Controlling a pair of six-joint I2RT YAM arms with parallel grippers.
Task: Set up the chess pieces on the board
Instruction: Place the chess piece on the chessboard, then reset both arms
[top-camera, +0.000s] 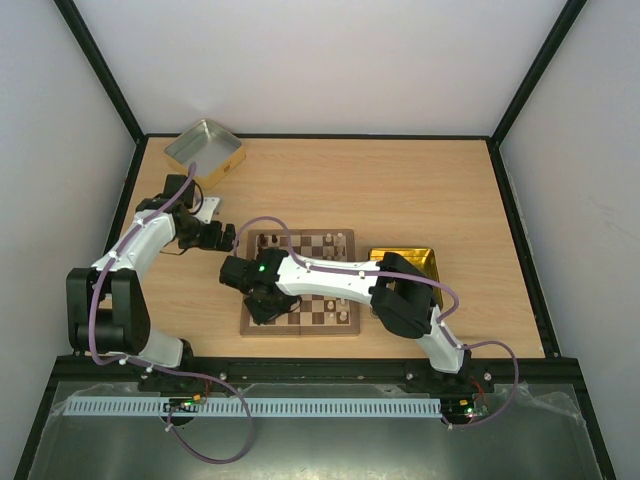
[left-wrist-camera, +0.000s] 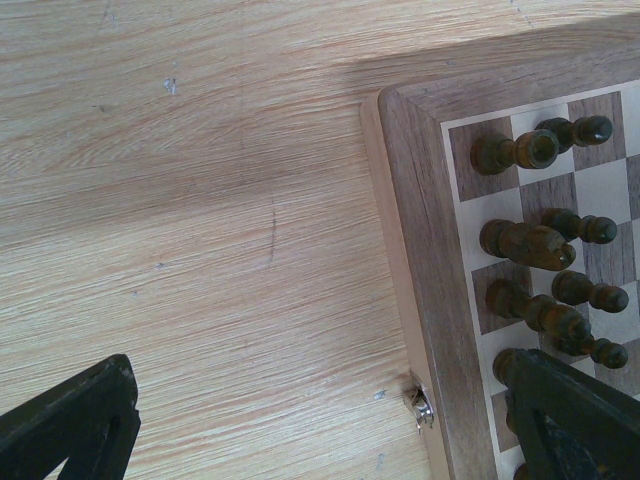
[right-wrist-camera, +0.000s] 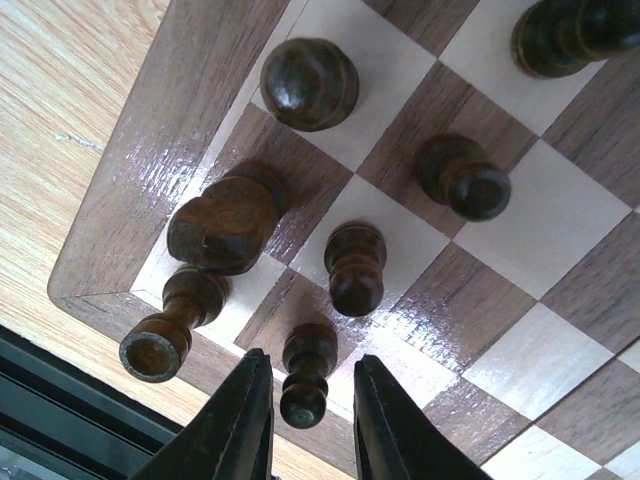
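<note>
The board (top-camera: 300, 331) lies in the middle of the table, with dark chess pieces (left-wrist-camera: 520, 150) along its left side and cream ones (top-camera: 345, 312) along its right. My right gripper (right-wrist-camera: 310, 410) hangs over the board's near left corner, open. A small dark piece (right-wrist-camera: 306, 375) stands upright between its fingers with a gap on each side. Beside it stand a dark knight (right-wrist-camera: 225, 225), a rook (right-wrist-camera: 175, 320) and a pawn (right-wrist-camera: 355, 268). My left gripper (left-wrist-camera: 320, 430) is wide open and empty over bare table, just off the board's left rim (left-wrist-camera: 420, 200).
A yellow-gold tin (top-camera: 405, 262) sits against the board's right edge, under the right arm. A silver tin (top-camera: 204, 152) stands at the far left corner of the table. A metal latch (left-wrist-camera: 422, 408) sticks out of the board's left rim.
</note>
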